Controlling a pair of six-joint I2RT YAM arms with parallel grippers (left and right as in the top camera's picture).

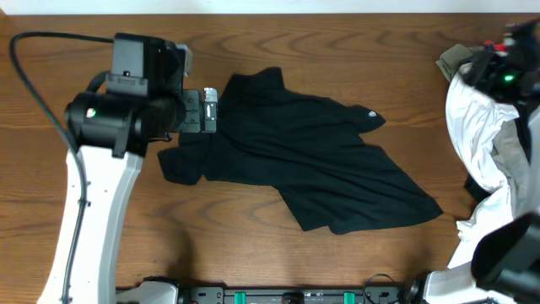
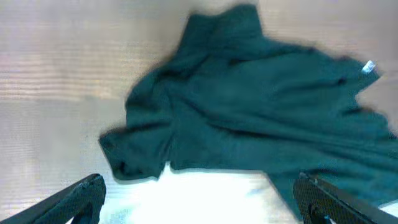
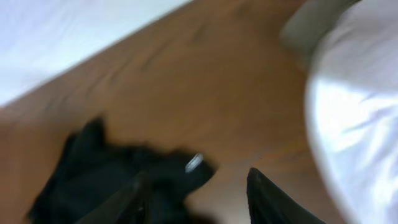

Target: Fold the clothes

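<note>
Left end effector [image 1: 213,111] (spread) beside shirt [image 1: 321,160].

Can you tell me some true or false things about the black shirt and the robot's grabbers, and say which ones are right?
1. The black shirt lies on the wooden table. True.
2. The shirt is folded into a neat square. False: it lies spread out and rumpled, not folded.
3. The left gripper is open, with nothing between its fingers. True.
4. The pile of white cloth sits at the left side of the table. False: it is at the right edge.
5. The right gripper is clamped on the shirt. False: its fingers are apart and hold nothing.
</note>
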